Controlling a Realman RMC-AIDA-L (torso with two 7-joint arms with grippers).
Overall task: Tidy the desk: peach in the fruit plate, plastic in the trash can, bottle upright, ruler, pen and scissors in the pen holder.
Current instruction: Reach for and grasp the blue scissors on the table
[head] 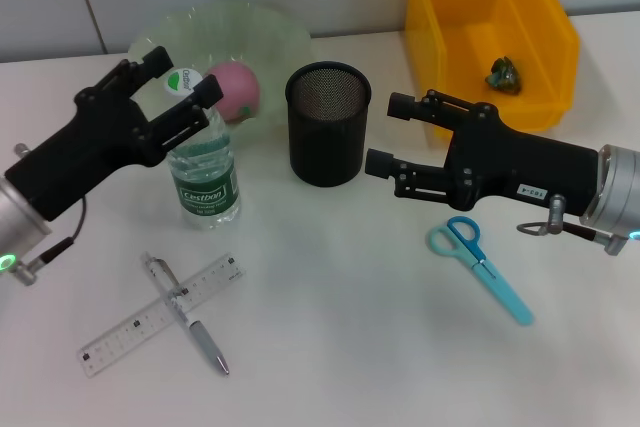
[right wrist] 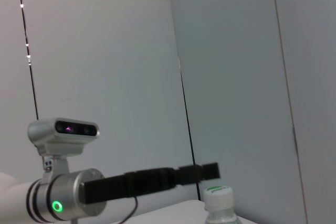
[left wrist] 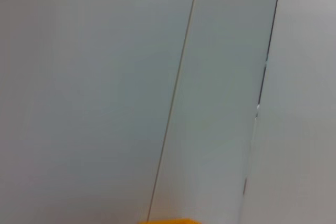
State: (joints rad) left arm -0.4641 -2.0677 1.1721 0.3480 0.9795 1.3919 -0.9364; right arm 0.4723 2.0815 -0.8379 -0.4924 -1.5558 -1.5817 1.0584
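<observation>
A: Where did things stand on the counter?

B: The bottle [head: 203, 172] stood upright toward the far left, its cap between the spread fingers of the left gripper [head: 183, 77], which touched nothing as far as I could tell. The peach [head: 235, 90] already lay in the fruit plate [head: 270, 32] at the far edge, and a crumpled scrap sat in the yellow trash can [head: 545, 52] at the far right corner.

A: And what was left?

B: The ruler [head: 125, 330] and pen [head: 190, 317] lay crossed near the front left edge, the scissors [head: 482, 265] flat toward the right, just below the right gripper [head: 387, 134], which hovered open and empty beside the pen holder [head: 328, 122] at mid-counter.

A: How would they handle?

B: The scissors looked stiff and light but lay flat, so I'd take them across the blades near the pivot. The ruler seemed thin, probably slippery, and the pen rested over it; lifting the pen by its middle first seemed wise.

A: Anything in the way?

B: The mesh holder looked light and might tip; the bottle stood close to it.
</observation>
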